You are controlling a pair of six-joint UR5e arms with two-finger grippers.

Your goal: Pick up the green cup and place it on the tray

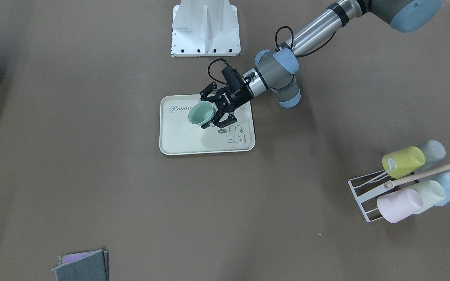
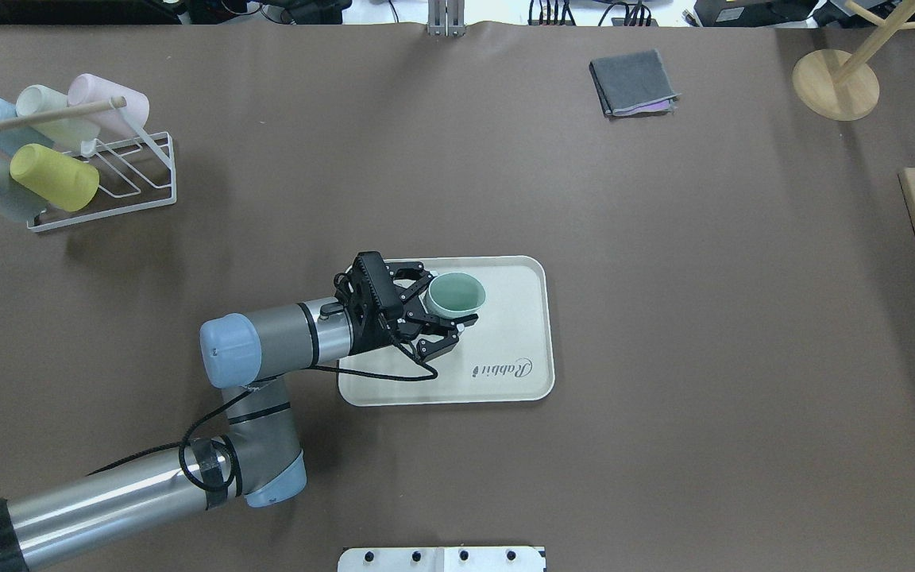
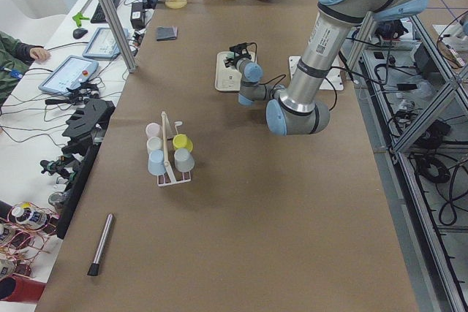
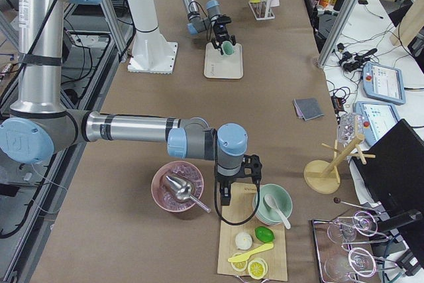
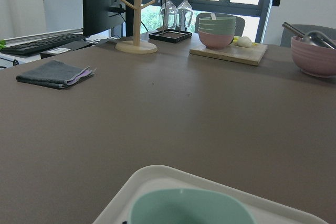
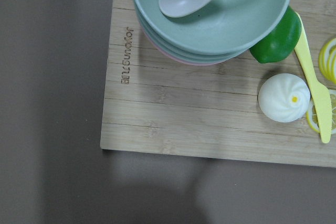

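Left gripper [image 2: 447,302] grips a small mint-green plastic tumbler [image 2: 457,292] by its sides over a cream rectangular tray [image 2: 517,318]; probably light, stiff, slick.

Left claw [image 2: 443,308] clamped on green cup [image 2: 457,292], arm stretched forward; right claw [image 4: 229,194] pointing down, grip unclear.

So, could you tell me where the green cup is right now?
In the overhead view, the green cup is mid-table over the tray's far half, held in the left hand.
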